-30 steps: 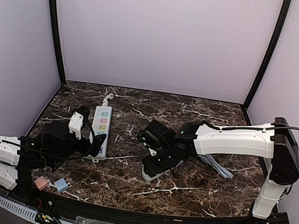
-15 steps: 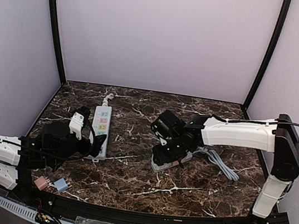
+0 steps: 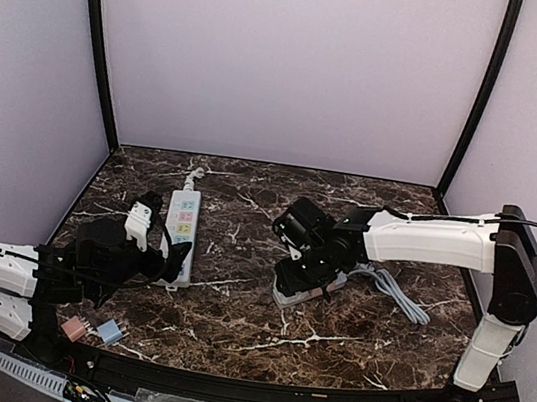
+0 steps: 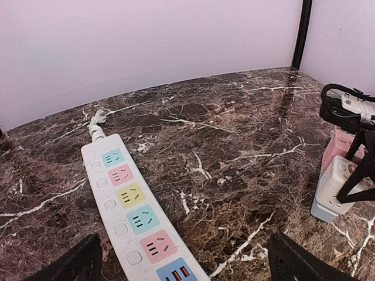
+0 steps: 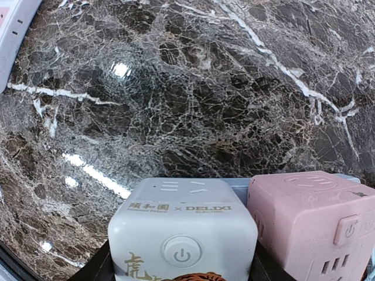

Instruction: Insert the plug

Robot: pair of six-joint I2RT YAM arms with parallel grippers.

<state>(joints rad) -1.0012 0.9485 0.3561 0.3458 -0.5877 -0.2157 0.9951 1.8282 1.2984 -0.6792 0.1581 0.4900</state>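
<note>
Right wrist, white cube (image 5: pixel 183 234) beside pink cube (image 5: pixel 310 225), seemingly merged overhead

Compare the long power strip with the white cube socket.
The power strip is long and flat with a row of coloured outlets; the white cube is compact, showing one power button. The power strip lies free on the table; the white cube sits between the right gripper's jaws. Both have white bodies.
</note>
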